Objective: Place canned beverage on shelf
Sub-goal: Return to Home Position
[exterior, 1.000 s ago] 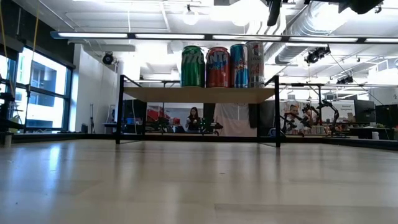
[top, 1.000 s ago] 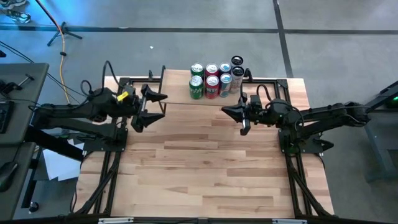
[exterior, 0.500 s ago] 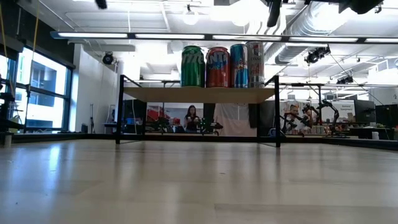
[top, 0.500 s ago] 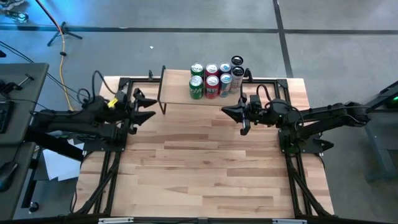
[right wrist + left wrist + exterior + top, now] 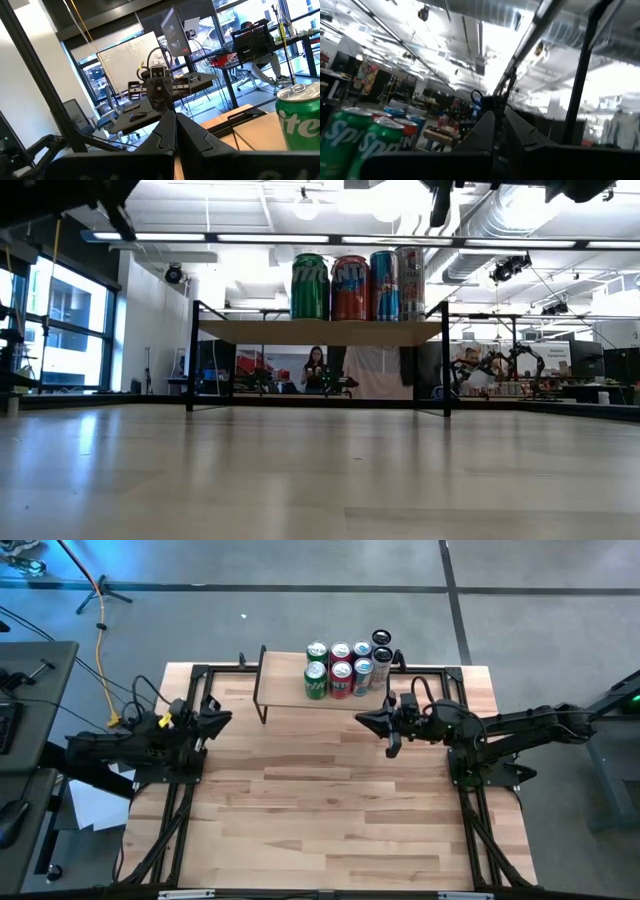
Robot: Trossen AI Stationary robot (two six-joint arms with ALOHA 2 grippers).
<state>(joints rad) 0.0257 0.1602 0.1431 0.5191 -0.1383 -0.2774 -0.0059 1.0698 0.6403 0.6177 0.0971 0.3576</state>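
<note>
Several beverage cans (image 5: 346,666), green, red, blue, silver and dark, stand upright in two rows on the right part of the shelf (image 5: 283,680), a light-wood board on thin black legs at the table's far edge. The low view shows the cans (image 5: 355,285) on the board (image 5: 320,331). My left gripper (image 5: 222,719) is shut and empty, left of the shelf, near the table's left edge. My right gripper (image 5: 362,720) is shut and empty, in front of the cans. The green cans also show in the left wrist view (image 5: 355,145) and one in the right wrist view (image 5: 299,120).
The wooden tabletop (image 5: 330,800) stretches toward the near edge in front of both arms. The left part of the shelf board (image 5: 275,680) is bare. Black frame rails (image 5: 190,790) run along both table sides. A person (image 5: 317,367) shows far behind the table.
My left gripper has drawn back from the shelf's left end toward the table's left edge and a little toward the near edge, and its fingers have shut. The cans and shelf have stayed where they were.
</note>
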